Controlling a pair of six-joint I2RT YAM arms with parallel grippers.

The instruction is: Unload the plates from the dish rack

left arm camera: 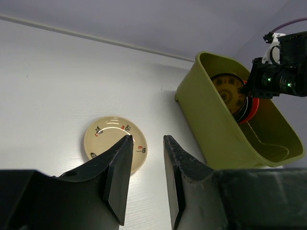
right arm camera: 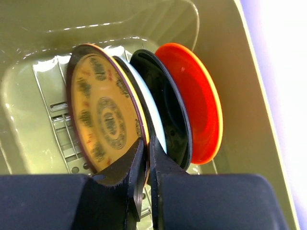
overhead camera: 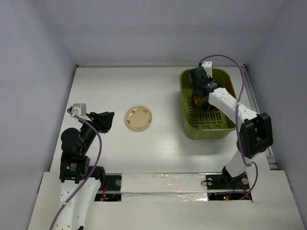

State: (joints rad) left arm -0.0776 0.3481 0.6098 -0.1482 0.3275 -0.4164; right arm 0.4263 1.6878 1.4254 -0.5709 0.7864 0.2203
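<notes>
The right gripper (right arm camera: 147, 143) is clenched on the rim of the yellow plate (right arm camera: 103, 120). One finger lies across its patterned face and the other sits behind it, wedged against a dark plate next in line. We see the yellow plate standing on edge in the far half of the rack (overhead camera: 184, 120), first in a row of five (it looks a little blurred in the wrist view). Behind that dark plate comes a pale plate, then another dark plate (right arm camera: 169, 110), then a red plate (right arm camera: 196, 100) nearest the rack's wall; all three are upright and packed close together. The rack's slotted floor shows bare in its near half.

Well left of the rack, the left gripper (left arm camera: 147, 139) hangs over the table (overhead camera: 144, 86), its fingers parted with nothing between them. We find the cream plate (overhead camera: 139, 118) lying flat on the table, face up, left of the rack and apart from it, between the rack and the left gripper. From the left wrist we see small dark and red marks on its inner face.
</notes>
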